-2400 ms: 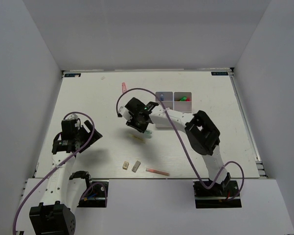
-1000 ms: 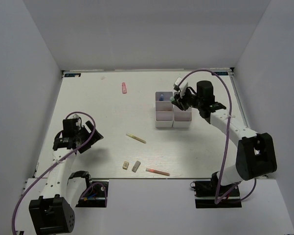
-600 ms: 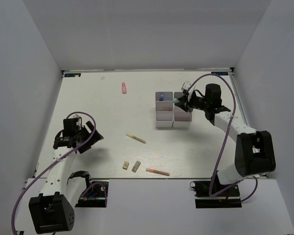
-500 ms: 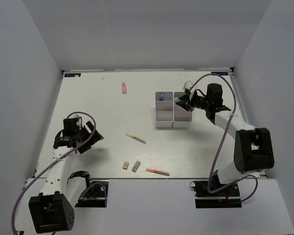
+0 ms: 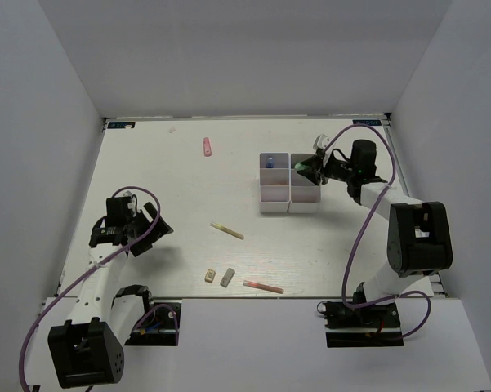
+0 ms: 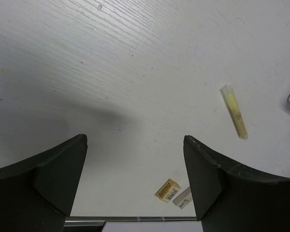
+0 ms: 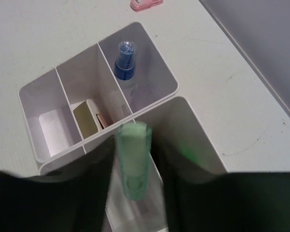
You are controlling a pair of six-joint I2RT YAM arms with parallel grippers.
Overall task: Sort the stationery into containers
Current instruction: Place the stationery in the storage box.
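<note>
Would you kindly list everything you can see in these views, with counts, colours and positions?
table: one, white, under everything.
containers: two white compartmented trays, far side, right of centre.
blue-capped pen: one, standing in an end compartment.
olive eraser: one, in the compartment next to it.
green marker: one, pale green, upright over a compartment.
pink marker: one, far side, centre.
yellow pen: one, mid-table.
loose erasers: two, beige and grey, near edge.
pink pen: one, near edge, right of the erasers.
left end effector: open, empty, over bare table on the left.
right end effector: at the containers, around the green marker.
</note>
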